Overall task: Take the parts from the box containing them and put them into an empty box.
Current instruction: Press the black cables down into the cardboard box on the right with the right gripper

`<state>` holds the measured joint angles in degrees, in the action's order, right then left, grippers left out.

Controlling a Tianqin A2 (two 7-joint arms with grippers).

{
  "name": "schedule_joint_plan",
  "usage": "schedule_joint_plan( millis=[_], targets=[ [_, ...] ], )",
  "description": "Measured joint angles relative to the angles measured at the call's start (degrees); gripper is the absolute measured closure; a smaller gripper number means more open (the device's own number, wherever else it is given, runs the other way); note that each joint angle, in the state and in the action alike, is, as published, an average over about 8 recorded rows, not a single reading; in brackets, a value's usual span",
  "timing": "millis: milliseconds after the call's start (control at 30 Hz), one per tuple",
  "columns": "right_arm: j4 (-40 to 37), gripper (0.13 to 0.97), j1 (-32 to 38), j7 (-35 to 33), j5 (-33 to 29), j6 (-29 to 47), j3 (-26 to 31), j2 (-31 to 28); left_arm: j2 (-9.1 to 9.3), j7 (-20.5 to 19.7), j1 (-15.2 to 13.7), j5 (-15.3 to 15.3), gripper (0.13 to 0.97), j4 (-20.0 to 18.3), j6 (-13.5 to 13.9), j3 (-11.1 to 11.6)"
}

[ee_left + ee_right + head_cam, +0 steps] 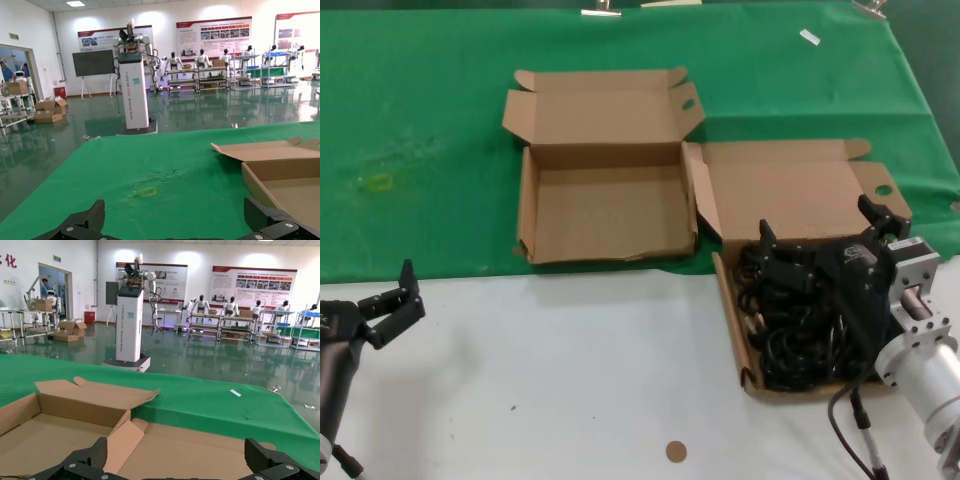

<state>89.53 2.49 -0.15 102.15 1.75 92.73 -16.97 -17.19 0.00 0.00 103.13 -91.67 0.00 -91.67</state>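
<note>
Green-clothed counter (440, 120): right hand (820, 235) spread wide over the cords (795, 330) in the full box (735, 330) at 4 o'clock, poised to grasp; empty box (605, 215) at 12; left hand (395, 300), open, idle at 8.

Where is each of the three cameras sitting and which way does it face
Head view: from above, looking down at the table; both grippers show, left gripper, right gripper over the parts.
Left wrist view: faces across the green cloth into the hall; open jaws at the edge.
Right wrist view: faces likewise; open jaws.
Shared: the empty box.
</note>
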Motion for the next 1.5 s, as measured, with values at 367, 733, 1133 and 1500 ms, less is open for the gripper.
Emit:
schedule_joint_plan(
  millis=[367, 733, 1133, 1500],
  targets=[
    [0.0, 0.129, 0.0, 0.1, 0.1, 0.0, -0.1, 0.0, 0.0, 0.0, 0.0, 0.0, 0.162, 0.0, 0.0, 0.0],
    [0.9, 0.129, 0.1, 1.5, 3.6, -3.2, 4.0, -5.1, 0.0, 0.0, 0.0, 0.0, 0.239, 0.0, 0.0, 0.0],
    [5.4, 0.129, 8.2, -0.8, 23.1, -10.2, 25.6, -29.6, 0.0, 0.0, 0.0, 0.0, 0.469, 0.0, 0.0, 0.0],
    [5.6, 0.129, 24.8, 8.7, 15.8, 8.5, 42.5, -49.1, 0.0, 0.0, 0.0, 0.0, 0.733, 0.0, 0.0, 0.0]
  ],
)
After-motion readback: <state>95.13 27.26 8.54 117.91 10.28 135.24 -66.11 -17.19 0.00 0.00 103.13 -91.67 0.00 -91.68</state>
